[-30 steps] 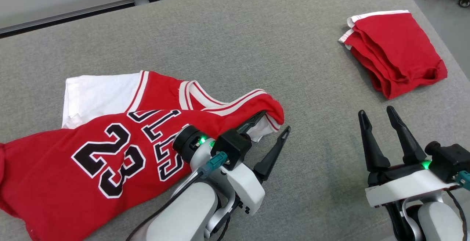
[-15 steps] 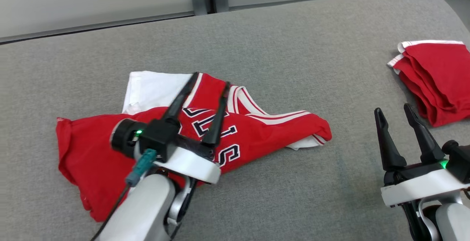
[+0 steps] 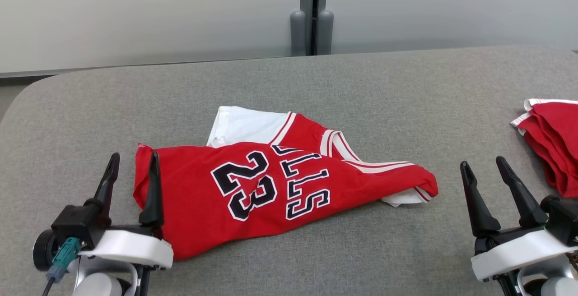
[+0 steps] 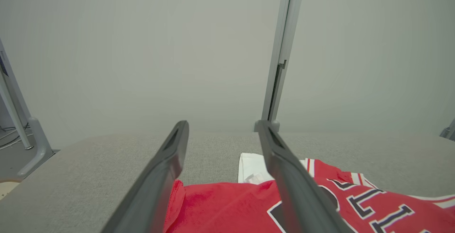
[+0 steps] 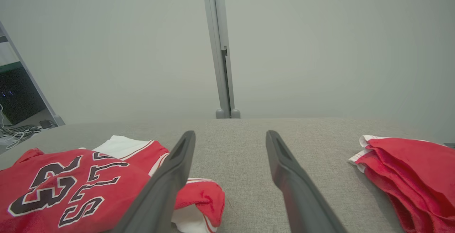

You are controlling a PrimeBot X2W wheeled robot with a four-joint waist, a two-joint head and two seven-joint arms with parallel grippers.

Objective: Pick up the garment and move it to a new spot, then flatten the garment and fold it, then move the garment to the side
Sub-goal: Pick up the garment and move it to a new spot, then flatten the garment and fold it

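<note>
Jaws are standing wide, empty, on left gripper (image 3: 134,155) and right gripper (image 3: 482,161); garment (image 3: 271,187) is looking limp, light, probably best pinched at hem.

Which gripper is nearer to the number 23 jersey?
Left. The left gripper sits at the jersey's left edge; the right gripper stands apart, beyond its right end.

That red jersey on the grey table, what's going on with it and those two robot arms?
A two-armed robot is working on a red basketball jersey numbered 23, which lies rumpled and partly doubled over on the grey fabric-covered table. Nothing grips it now: the left pincer stands open at the jersey's left end, and the right pincer is open above bare table off to its right. A folded red garment with white trim sits at the table's right edge.
</note>
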